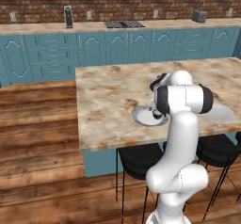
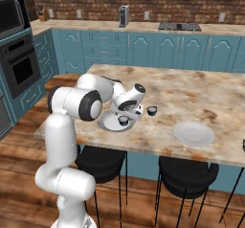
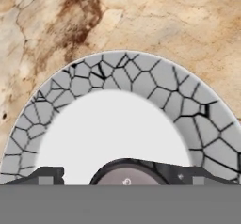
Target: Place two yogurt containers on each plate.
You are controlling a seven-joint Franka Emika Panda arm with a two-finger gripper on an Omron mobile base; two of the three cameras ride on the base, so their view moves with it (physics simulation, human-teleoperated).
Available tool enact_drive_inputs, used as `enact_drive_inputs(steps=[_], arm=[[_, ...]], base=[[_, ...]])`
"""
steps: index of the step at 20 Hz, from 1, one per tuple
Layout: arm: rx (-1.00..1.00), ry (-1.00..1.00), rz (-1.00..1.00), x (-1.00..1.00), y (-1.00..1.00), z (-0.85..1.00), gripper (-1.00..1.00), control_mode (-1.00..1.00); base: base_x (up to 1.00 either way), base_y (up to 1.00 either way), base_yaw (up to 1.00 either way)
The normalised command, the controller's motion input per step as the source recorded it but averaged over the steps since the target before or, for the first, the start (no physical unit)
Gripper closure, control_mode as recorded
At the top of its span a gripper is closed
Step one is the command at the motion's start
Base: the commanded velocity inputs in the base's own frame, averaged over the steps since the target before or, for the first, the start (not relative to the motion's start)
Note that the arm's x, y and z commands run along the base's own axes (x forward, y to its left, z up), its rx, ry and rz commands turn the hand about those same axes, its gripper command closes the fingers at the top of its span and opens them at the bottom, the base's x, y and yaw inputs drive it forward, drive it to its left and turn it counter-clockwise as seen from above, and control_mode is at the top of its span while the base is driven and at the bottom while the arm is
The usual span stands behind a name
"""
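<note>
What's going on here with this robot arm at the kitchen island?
The white arm's gripper hangs low over the near round grey-rimmed plate on the marble island counter. One small dark yogurt cup sits on that plate beneath the fingers; whether they grip it is unclear. Another dark cup stands on the counter beside it. The second pale plate holds nothing.

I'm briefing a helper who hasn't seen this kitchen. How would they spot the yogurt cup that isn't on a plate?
On the marble island, find the plate under the gripper. Just right of it, the yogurt cup stands on bare stone, unlike the cup on that plate.
</note>
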Motion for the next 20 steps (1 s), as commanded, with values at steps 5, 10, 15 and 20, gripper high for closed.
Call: enact_drive_inputs(steps=[5, 10, 15, 20], arm=[[-0.01, -0.01, 0.0, 0.0, 0.0, 0.01, -1.0, -1.0], [-0.04, -0.03, 0.0, 0.0, 0.0, 0.0, -1.0, -1.0], [-0.12, -0.01, 0.0, 0.0, -0.01, -0.03, -1.0, -1.0], [-0.02, 0.0, 0.0, 0.0, -0.09, -0.29, -1.0, -1.0]], base=[[0.0, 0.0, 0.0], [0.0, 0.0, 0.0], [0.0, 0.0, 0.0], [0.0, 0.0, 0.0]])
